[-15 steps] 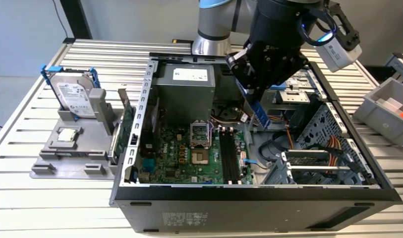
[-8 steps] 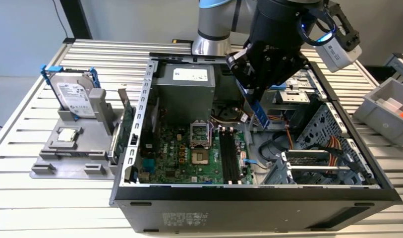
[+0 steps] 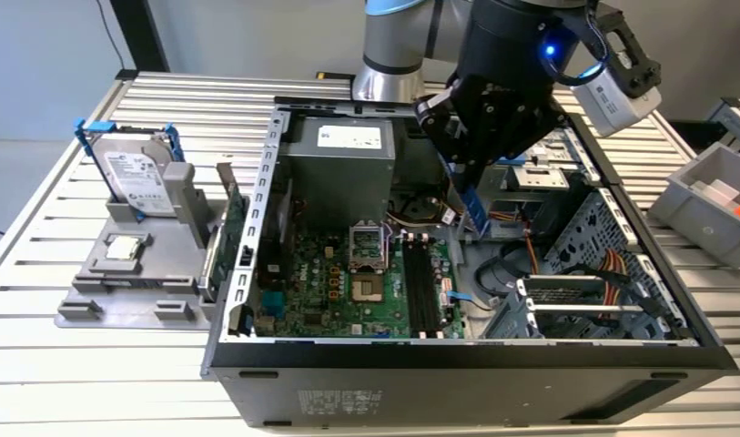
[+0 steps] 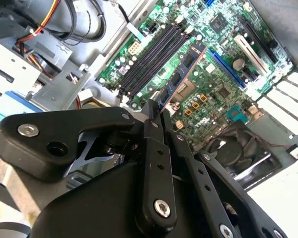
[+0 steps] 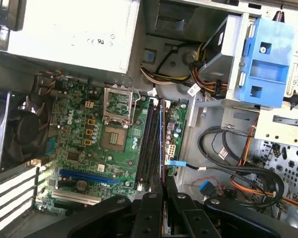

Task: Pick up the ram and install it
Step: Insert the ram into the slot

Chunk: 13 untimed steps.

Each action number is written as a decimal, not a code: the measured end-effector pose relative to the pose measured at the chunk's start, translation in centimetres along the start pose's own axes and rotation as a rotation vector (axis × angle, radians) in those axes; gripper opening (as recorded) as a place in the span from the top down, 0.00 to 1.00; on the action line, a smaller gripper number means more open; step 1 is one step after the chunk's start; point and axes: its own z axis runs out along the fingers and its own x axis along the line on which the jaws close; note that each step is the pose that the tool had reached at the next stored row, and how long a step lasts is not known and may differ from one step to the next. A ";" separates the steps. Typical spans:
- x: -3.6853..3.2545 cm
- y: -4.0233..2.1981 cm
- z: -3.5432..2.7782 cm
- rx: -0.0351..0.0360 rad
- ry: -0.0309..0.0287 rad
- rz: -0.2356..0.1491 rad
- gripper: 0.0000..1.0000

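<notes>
My gripper [image 3: 467,180] is shut on the ram [image 3: 474,215], a long thin stick that hangs on edge below the fingers inside the open computer case. In the second wrist view the ram [image 4: 185,74] juts out from the gripper [image 4: 154,113], its bluish face carrying dark chips. It hovers over the green motherboard [image 4: 223,54], beside the black memory slots [image 4: 150,53]. In the first wrist view I see the ram [image 5: 162,144] edge-on as a thin line. It runs along the black slots [image 5: 151,144], just to one side of them, and comes out of the gripper [image 5: 162,192].
The case wall [image 3: 467,360] surrounds the board. A power supply [image 3: 345,164], a drive cage [image 3: 613,246] with orange cables and a blue bracket [image 5: 265,59] crowd the space. On the exterior view's left, a grey fixture [image 3: 90,309] holds a hard drive [image 3: 139,177] and a small chip [image 3: 125,246]. A grey bin [image 3: 710,196] stands on the right.
</notes>
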 end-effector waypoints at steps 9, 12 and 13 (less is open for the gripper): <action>-0.02 0.00 0.15 -0.0015 -0.0003 0.102 1.00; -0.03 0.00 0.17 -0.0017 -0.0003 0.123 1.00; -0.03 0.00 0.17 -0.0018 -0.0004 0.123 1.00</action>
